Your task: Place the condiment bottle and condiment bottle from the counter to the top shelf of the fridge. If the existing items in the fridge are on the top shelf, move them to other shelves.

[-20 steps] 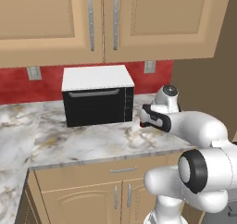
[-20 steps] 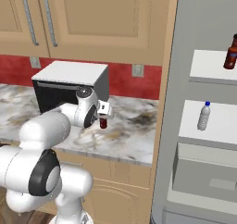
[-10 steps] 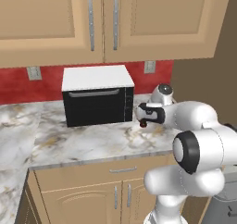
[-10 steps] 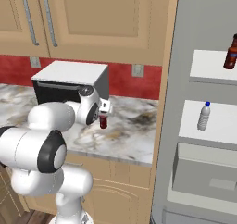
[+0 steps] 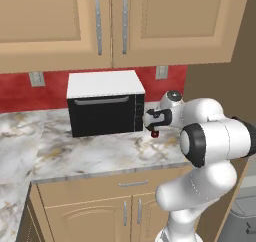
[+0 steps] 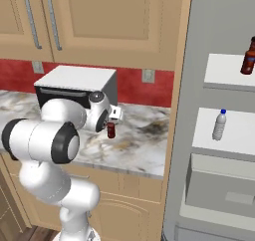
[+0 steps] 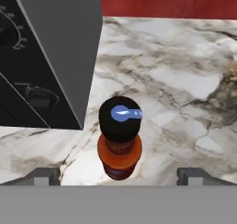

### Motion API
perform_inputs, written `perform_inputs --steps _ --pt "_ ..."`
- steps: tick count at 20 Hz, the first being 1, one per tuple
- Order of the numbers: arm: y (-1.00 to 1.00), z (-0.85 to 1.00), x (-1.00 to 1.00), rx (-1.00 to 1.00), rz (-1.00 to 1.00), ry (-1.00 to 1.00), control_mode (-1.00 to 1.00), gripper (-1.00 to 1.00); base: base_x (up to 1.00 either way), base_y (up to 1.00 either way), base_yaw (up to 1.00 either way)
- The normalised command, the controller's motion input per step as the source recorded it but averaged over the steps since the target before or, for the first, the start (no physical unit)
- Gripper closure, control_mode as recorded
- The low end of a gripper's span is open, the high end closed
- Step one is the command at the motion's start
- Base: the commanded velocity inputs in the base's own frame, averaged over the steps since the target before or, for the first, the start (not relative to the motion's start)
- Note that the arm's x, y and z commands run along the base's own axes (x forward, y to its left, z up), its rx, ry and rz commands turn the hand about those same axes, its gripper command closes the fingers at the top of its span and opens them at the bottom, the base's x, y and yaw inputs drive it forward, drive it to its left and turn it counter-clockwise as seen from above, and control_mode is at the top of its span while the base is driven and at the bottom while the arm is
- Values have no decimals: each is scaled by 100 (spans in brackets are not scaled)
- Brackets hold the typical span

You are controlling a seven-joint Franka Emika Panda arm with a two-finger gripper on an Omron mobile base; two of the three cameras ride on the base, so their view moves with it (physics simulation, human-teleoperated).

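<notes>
Plainly, the end effector (image 7: 118, 174) is seen in the hand view with its two dark finger tips spread wide, one at each side of a condiment bottle (image 7: 119, 142) that stands upright on the marble surface (image 7: 185, 93); the tips stand clear of the bottle and nothing is gripped; the bottle's black cap is looked down on from above, and the black microwave (image 7: 46, 56) is seen just beside it, with a control knob on its front face; the red backsplash is visible beyond the surface.

From the left base view the same bottle (image 5: 155, 132) is shown only as a small dark red shape under the end effector (image 5: 151, 121), close to the microwave's (image 5: 105, 103) right front corner; wooden wall cabinets are seen above and base cabinets below the surface (image 5: 75, 156).

In the right base view the fridge (image 6: 219, 135) is shown open at the right; a second condiment bottle (image 6: 249, 57) is seen standing on the top shelf (image 6: 224, 70), at the frame's edge; a clear water bottle (image 6: 219, 125) with a blue cap stands on the lower shelf (image 6: 234, 135), above the grey drawer (image 6: 219, 185); the counter bottle (image 6: 111, 130) is seen beneath the end effector (image 6: 113, 116).

The arm is folded forward from the base, its elbow raised and bent sharply; the wrist is held over the surface beside the microwave, and the hand is pointed down at the bottle.
</notes>
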Motion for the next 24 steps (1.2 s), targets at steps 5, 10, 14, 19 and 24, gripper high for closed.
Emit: perform_inputs --steps 5,10,14,19,24 --pt "0 -11 21 0 0 0 -100 -100 0 0 0" --pt "0 -10 19 0 0 0 -100 -100 0 0 0" --pt "0 -11 26 0 0 0 -100 -100 0 0 0" --pt "0 -9 19 0 0 0 -100 100 0 0 0" --pt "0 -4 6 0 0 0 -100 100 0 0 0"
